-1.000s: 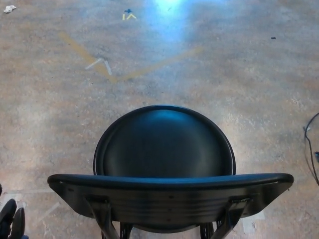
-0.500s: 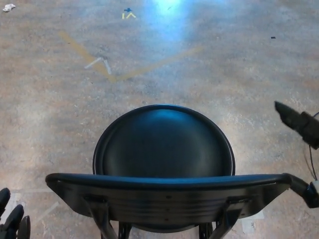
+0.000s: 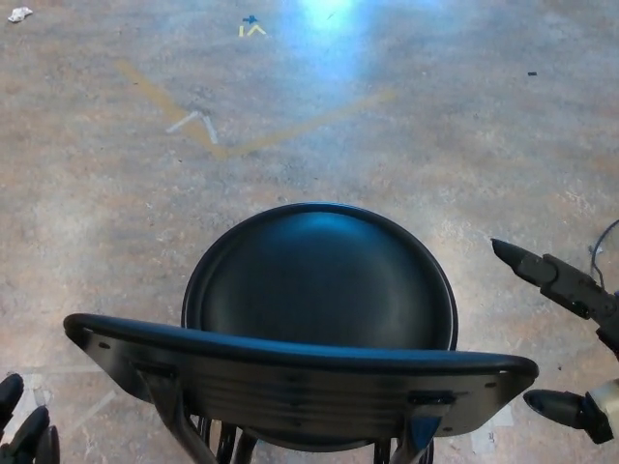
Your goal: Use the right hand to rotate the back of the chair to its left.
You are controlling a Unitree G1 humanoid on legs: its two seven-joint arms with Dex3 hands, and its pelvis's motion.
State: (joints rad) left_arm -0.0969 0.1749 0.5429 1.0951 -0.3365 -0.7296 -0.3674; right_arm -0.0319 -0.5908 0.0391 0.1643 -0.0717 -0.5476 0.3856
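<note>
The chair (image 3: 319, 319) stands on the floor (image 3: 387, 126) straight ahead, its back (image 3: 290, 372) now swung slightly leftward since a moment ago, with the right hand (image 3: 571, 338) beside its right end, fingers (image 3: 556, 275) spread open, so turning has begun.

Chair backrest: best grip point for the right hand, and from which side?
Grip the backrest at its right end, near, coming in from the robot's right. That end is a thin free edge overhanging the support posts, so fingers can likely wrap it, and it lies furthest from the round seat, giving the most leverage. The right hand is beside it, open, fingers above and below that end.
</note>
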